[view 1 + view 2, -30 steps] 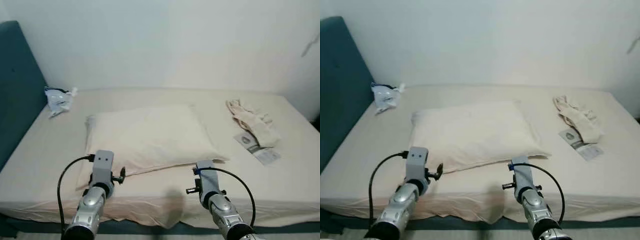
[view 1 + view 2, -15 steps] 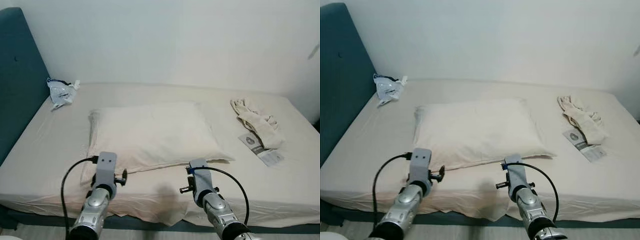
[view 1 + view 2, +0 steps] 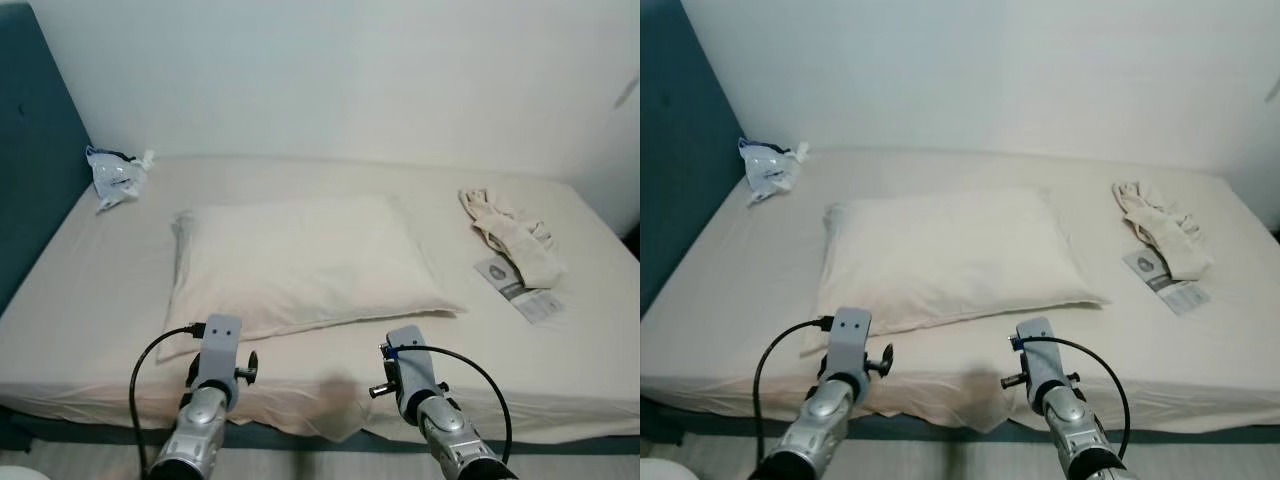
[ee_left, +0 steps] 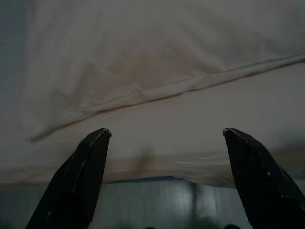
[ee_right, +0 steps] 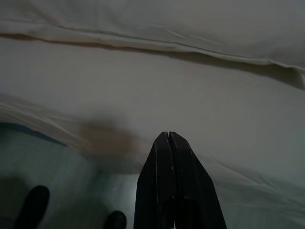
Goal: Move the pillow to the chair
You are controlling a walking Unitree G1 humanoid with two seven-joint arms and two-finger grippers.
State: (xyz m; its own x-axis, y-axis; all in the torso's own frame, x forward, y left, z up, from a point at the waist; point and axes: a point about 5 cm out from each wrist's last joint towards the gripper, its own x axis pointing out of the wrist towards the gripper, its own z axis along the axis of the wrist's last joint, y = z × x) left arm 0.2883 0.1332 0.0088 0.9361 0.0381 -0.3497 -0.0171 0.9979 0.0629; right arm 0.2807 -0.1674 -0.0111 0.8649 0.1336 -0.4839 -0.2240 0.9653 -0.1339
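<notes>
A cream pillow (image 3: 300, 262) lies flat on the bed (image 3: 90, 300), about midway between the head and foot ends and somewhat nearer the front edge than the wall side. Its near seam runs roughly along the front edge of the mattress, with 1 corner angled toward the front left. No chair can be made out.

Both silver arms are raised in front of the bed's front edge, short of the pillow. The left gripper (image 4: 164, 136) has its 2 black fingers spread wide apart and holds nothing; past them, the pillow's near seam and the sheet's front edge are visible. The right gripper (image 5: 167, 138) has its 2 fingers pressed together with nothing between them, pointing at the sheet just in front of the pillow's edge.

At the back left corner of the bed, beside the teal headboard (image 3: 30, 150), sits a crumpled plastic bag (image 3: 112, 175). Toward the right end lies a bundle of pale cloth (image 3: 505, 232), with a printed leaflet (image 3: 518, 291) touching its near end. A white wall (image 3: 350, 70) runs behind the bed.
</notes>
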